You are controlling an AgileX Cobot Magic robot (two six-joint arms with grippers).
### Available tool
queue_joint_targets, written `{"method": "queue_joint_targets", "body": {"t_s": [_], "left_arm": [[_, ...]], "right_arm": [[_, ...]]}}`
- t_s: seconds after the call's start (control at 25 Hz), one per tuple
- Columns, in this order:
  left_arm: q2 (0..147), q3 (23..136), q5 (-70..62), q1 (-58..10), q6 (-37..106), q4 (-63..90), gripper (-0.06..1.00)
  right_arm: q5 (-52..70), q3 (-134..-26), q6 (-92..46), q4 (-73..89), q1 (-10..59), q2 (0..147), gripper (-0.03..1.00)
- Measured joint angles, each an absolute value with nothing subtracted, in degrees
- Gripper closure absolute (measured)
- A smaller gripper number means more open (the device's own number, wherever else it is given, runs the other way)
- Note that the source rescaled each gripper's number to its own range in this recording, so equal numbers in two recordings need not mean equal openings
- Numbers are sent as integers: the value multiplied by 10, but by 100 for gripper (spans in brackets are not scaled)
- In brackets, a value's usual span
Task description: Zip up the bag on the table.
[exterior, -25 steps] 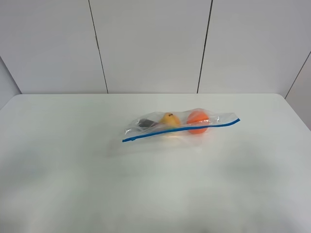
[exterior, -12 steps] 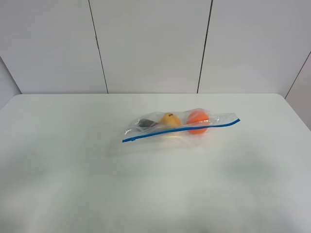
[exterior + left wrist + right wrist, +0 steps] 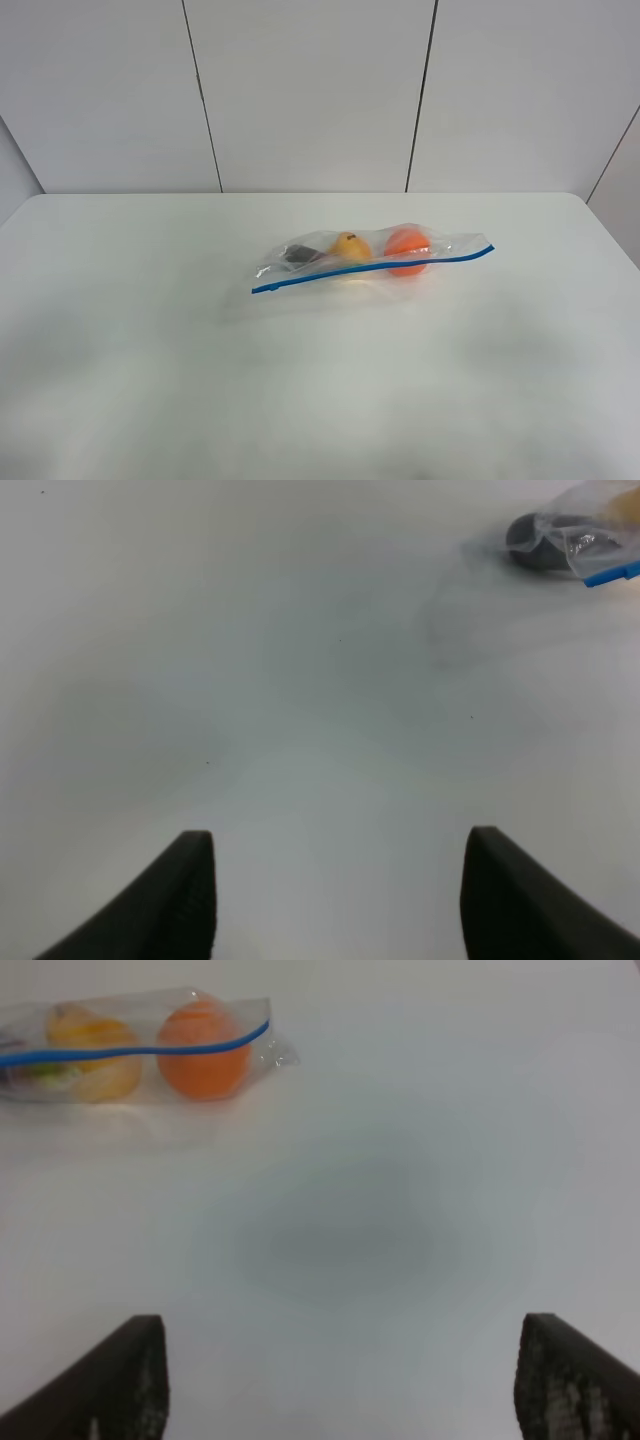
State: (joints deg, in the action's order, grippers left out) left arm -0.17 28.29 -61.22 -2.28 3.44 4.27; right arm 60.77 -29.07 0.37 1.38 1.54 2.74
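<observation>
The clear plastic bag (image 3: 345, 262) lies flat on the white table (image 3: 150, 330), right of its middle. A blue zipper strip (image 3: 370, 267) runs along its near edge. An orange ball (image 3: 407, 249), a yellow fruit (image 3: 349, 246) and a dark purple piece (image 3: 298, 255) show through it. The bag also shows in the right wrist view (image 3: 130, 1050) and its end in the left wrist view (image 3: 575, 542). My left gripper (image 3: 340, 895) is open and empty, well short of the bag. My right gripper (image 3: 340, 1380) is open and empty, also apart from it. Neither arm shows in the exterior view.
White wall panels (image 3: 310, 95) stand behind the table's far edge (image 3: 300, 194). Only the bag lies on the tabletop.
</observation>
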Motion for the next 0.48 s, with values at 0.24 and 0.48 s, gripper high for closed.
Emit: {"method": "queue_joint_targets", "body": {"t_s": [0.24, 0.48], "left_arm": [[-2, 283, -612, -23, 34, 43, 22], [-2, 283, -612, -23, 34, 43, 22]], "right_arm": [[608, -291, 4, 14, 15, 27, 17], [608, -291, 4, 14, 15, 27, 17]]}}
